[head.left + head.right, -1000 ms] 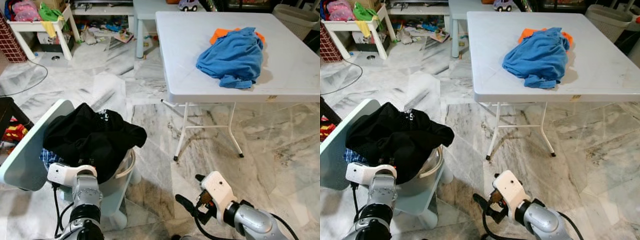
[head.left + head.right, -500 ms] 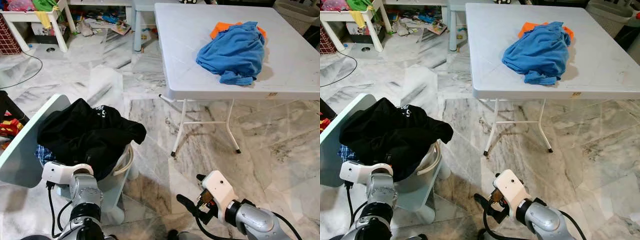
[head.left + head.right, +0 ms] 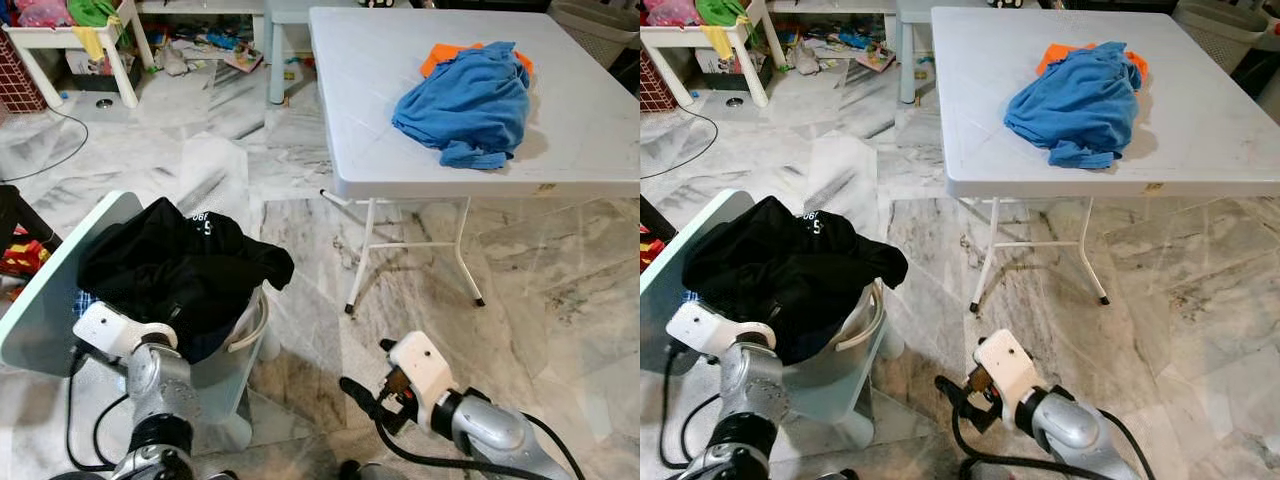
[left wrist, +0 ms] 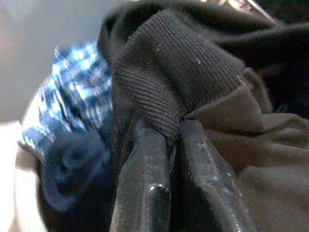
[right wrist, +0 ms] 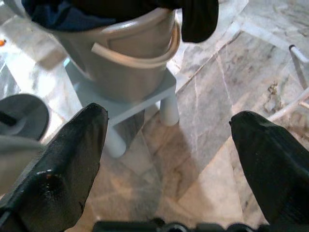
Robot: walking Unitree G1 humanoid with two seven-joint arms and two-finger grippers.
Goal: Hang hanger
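Observation:
A black garment [image 3: 180, 270] is heaped over a grey bucket [image 3: 243, 345] at my lower left, with blue checked cloth [image 4: 72, 106] under it. In the left wrist view my left gripper [image 4: 174, 133] is shut on a ribbed fold of that black garment. My right gripper [image 3: 362, 393] hangs low over the floor with its fingers wide open and nothing between them; its wrist view looks at the bucket [image 5: 130, 58]. A blue shirt [image 3: 470, 105] lies on the white folding table [image 3: 380, 150], over something orange [image 3: 440, 58].
The bucket stands on a pale blue child's chair [image 3: 55, 290]. A low white table [image 3: 60, 40] with toys and clutter is at the back left, and a cable [image 3: 40, 165] lies on the marble floor. A laundry basket [image 3: 590, 20] stands beyond the table.
The head view has shifted a little. My left wrist has tilted and moved up against the black garment. My right gripper has drifted slightly left, still open.

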